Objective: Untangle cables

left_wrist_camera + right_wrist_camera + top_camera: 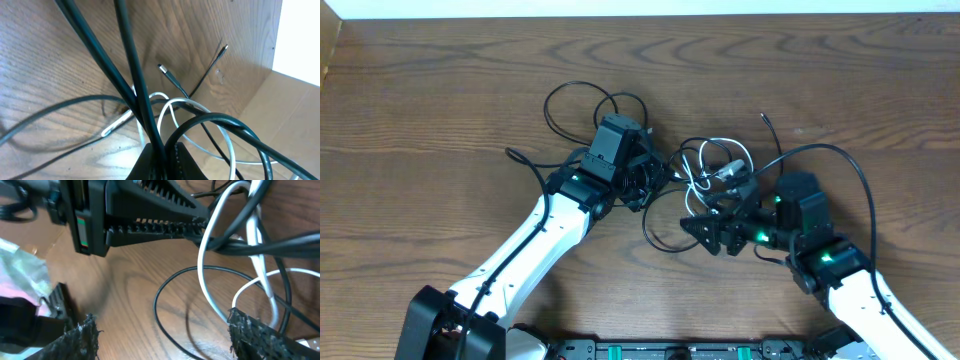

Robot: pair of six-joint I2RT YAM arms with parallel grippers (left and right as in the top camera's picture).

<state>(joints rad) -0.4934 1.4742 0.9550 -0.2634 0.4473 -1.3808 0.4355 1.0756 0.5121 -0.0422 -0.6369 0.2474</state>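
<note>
Left fingers (pixel 150 227), ribbed black, pinch thin looping cables (pixel 260 247); woodgrain table (pixel 125 290).

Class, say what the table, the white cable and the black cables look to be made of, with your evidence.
Table: wood or wood-look laminate, matte; visible grain. White cable: probably plastic jacket, smooth, slightly glossy. Black cables: likely rubbery plastic, smooth, bending freely.

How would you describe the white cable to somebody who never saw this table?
On the wooden table, find the tangle of cables between the left arm and the right arm. The white cable loops through it beside the right fingers; every other cord there is black.
</note>
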